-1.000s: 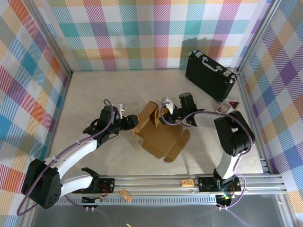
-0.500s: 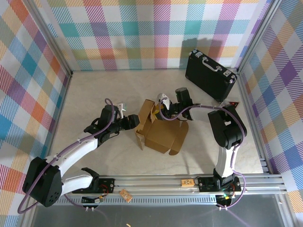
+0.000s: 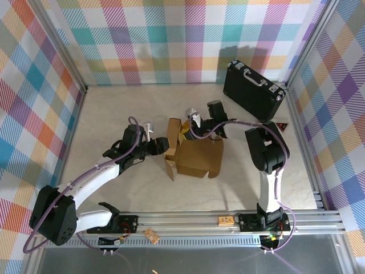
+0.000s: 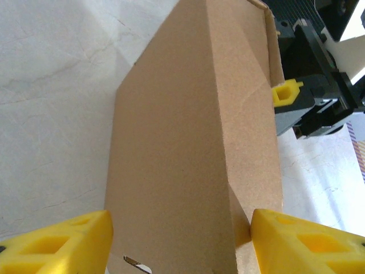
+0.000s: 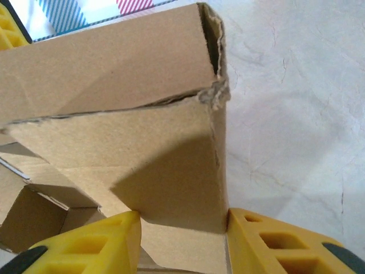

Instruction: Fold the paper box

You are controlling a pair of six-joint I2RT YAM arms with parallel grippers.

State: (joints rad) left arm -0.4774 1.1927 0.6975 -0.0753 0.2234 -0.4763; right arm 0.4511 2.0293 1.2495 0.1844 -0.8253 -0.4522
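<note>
The paper box (image 3: 197,155) is brown cardboard, partly folded, in the middle of the table, with its left wall and back panel raised. My left gripper (image 3: 163,146) is at the box's left wall; in the left wrist view that wall (image 4: 188,142) stands between the yellow fingers (image 4: 57,242). The left finger touches its edge and the right one touches it too, so the left gripper (image 4: 179,240) is holding the wall. My right gripper (image 3: 192,131) reaches over the back edge. In the right wrist view, the right gripper (image 5: 182,228) pinches a folded corner flap (image 5: 171,171), both fingers touching it.
A black hard case (image 3: 254,91) with silver trim lies at the back right. A small card (image 3: 268,130) and a red triangle (image 3: 280,125) lie near the right rail. Plaid walls close three sides, and a metal rail (image 3: 188,220) runs along the near edge.
The right gripper has swung back and to the left, lifting the box's back panel and narrowing on the flap. The box has turned squarer to the table. The left gripper barely moved.
</note>
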